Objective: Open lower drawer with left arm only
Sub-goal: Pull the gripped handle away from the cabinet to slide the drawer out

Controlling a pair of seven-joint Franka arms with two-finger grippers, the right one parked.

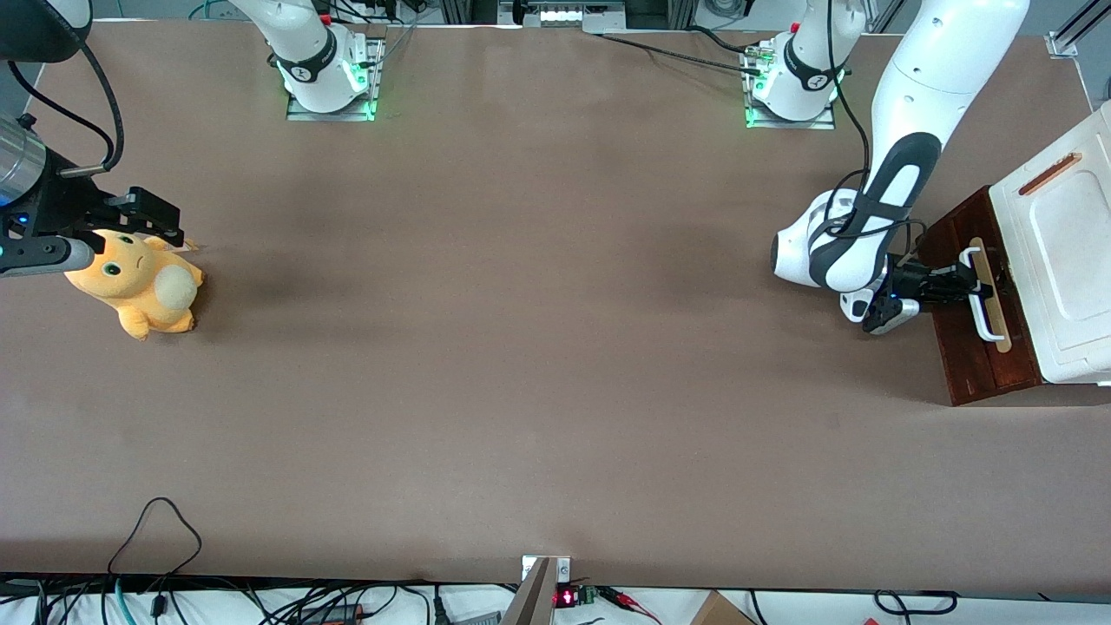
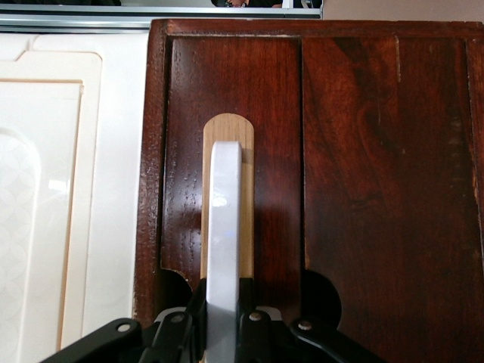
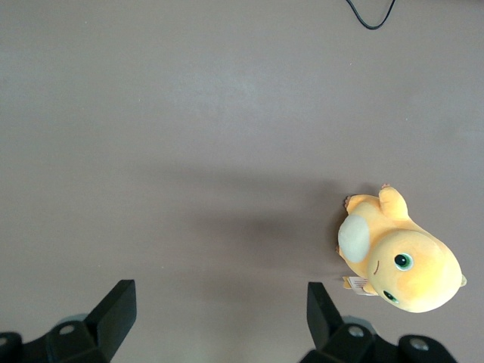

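Left arm at the drawer handle
Gripper [image 1: 972, 279] fingers [image 2: 190, 321] clamped on the lower drawer's [image 1: 976, 347] white handle [image 2: 224, 249]

The lower drawer [image 1: 976, 304], dark reddish-brown wood with a white loop handle [image 2: 224, 242], sits at the front view's right edge. The left arm [image 1: 903, 165] reaches down from upper right, its gripper [image 1: 970, 282] clamped on the handle.

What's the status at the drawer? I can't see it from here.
Left arm's pincer shut on white loop handle. Lower drawer front showing beside the white cabinet. Nothing in the way.
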